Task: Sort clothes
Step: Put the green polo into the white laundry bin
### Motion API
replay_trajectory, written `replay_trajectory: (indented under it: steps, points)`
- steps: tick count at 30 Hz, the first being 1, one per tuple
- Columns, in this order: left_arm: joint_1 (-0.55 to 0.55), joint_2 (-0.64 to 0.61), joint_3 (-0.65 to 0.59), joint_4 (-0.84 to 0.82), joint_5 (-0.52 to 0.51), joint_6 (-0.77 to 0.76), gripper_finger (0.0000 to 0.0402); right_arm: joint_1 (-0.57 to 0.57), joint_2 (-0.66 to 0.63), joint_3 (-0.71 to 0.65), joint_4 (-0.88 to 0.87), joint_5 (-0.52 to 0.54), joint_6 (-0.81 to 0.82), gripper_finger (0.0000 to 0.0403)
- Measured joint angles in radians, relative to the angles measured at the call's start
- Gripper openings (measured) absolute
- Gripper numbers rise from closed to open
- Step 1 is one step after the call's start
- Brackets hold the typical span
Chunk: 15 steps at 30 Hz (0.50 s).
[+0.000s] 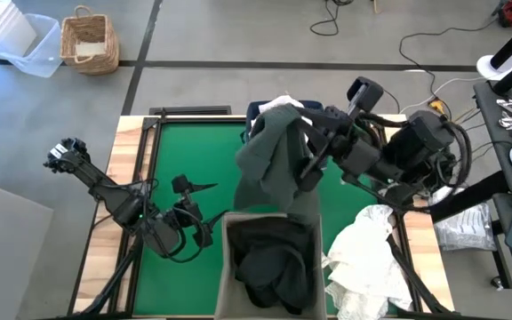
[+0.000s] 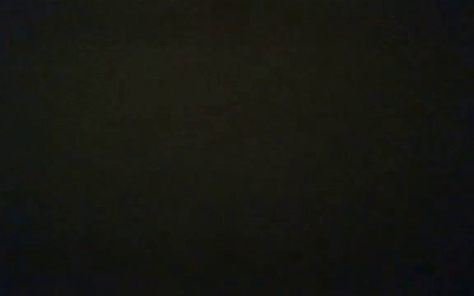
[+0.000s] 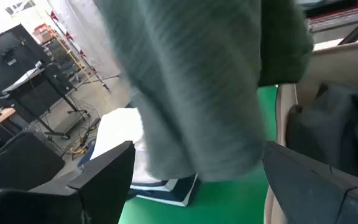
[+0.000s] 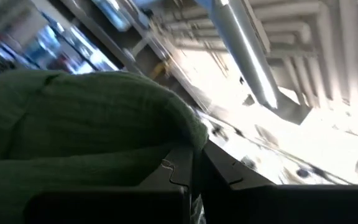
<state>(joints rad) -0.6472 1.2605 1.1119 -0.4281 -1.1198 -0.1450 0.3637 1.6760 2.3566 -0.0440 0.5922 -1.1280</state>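
L gripper (image 1: 204, 211) is moving over the green mat (image 1: 185, 160), fingers spread apart, nothing held. Centre: a dark green garment (image 1: 274, 164) is hung in the air above the beige bin (image 1: 229, 258), pinched by the R gripper (image 1: 312, 133), fingers clamped together on it. Dark clothes (image 1: 274, 262) are seen in the bin; the navy and white folded clothes behind are mostly covered. White clothes (image 1: 367, 253) are heaped at R. Low view is all black.
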Motion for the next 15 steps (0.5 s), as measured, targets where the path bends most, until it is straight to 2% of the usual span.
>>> replay_trajectory:
  steps: [3,7,12,14,15]
  points:
    - [-0.002,-0.001,0.029,-0.016,-0.010,0.013,0.0327,-0.030,0.000,0.000,-0.004,0.055,-0.026,0.0009]
    - [-0.006,-0.004,0.108,-0.065,-0.045,0.015,0.0327,-0.069,0.000,0.000,-0.035,0.065,-0.025,0.0009]
    - [0.065,0.014,0.194,0.061,-0.035,0.189,0.0327,-0.098,0.000,-0.002,-0.056,0.047,-0.001,0.0009]
    - [0.106,0.027,0.224,0.107,0.038,0.272,0.0327,-0.105,0.000,-0.003,-0.056,0.033,0.014,0.0009]
    - [0.126,0.035,0.242,0.125,0.114,0.301,0.0327,-0.109,0.000,-0.003,-0.057,0.030,0.021,0.0009]
